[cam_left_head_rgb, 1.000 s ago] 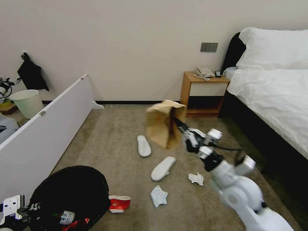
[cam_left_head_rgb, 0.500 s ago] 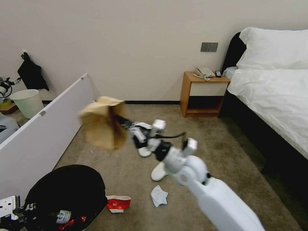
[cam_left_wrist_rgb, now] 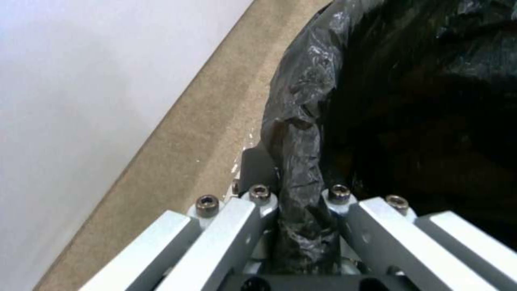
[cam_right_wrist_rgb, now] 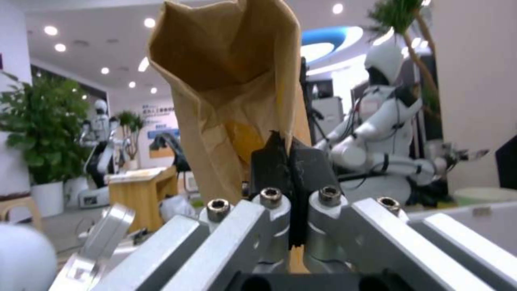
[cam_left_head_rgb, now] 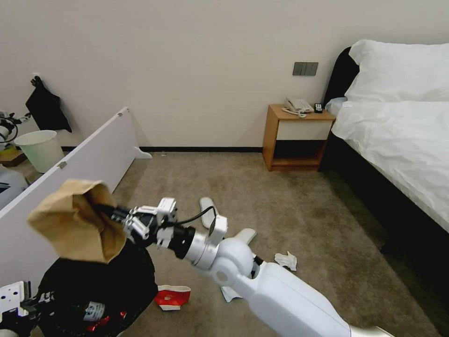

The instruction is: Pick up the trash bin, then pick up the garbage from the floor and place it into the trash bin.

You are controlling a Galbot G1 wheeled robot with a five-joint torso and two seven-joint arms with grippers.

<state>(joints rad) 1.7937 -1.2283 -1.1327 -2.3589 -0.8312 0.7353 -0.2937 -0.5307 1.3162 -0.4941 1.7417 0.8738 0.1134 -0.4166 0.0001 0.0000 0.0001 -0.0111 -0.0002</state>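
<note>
The brown paper bag [cam_left_head_rgb: 75, 222], open-mouthed and crumpled, hangs in the air at about eight o'clock in the head view, just above the far rim of the trash bin [cam_left_head_rgb: 121, 281]. It is carried there, as I judge it, so that a release would drop it straight into the black liner rather than onto the carpet. The right gripper [cam_left_head_rgb: 110, 211] is clamped on one edge of the bag; the right wrist view shows its pads [cam_right_wrist_rgb: 272, 161] pressed together on the paper wall [cam_right_wrist_rgb: 232, 81], with the bag's mouth turned toward the wrist.

The bin sits at seven o'clock, held at its rim by the left gripper [cam_left_wrist_rgb: 301, 194], whose fingers pinch a fold of the liner, which keeps the bin steady and near. A labelled bottle [cam_left_head_rgb: 93, 311] and something red lie inside it.

Outward on the floor, a flattened red paper cup [cam_left_head_rgb: 172, 297] lies just beside the bin at six o'clock. Two white slippers [cam_left_head_rgb: 207, 208] sit near the centre, partly behind the arm, and a crumpled tissue [cam_left_head_rgb: 286, 260] at five o'clock. A nightstand [cam_left_head_rgb: 297, 138] and bed [cam_left_head_rgb: 397, 140] stand at two o'clock.
</note>
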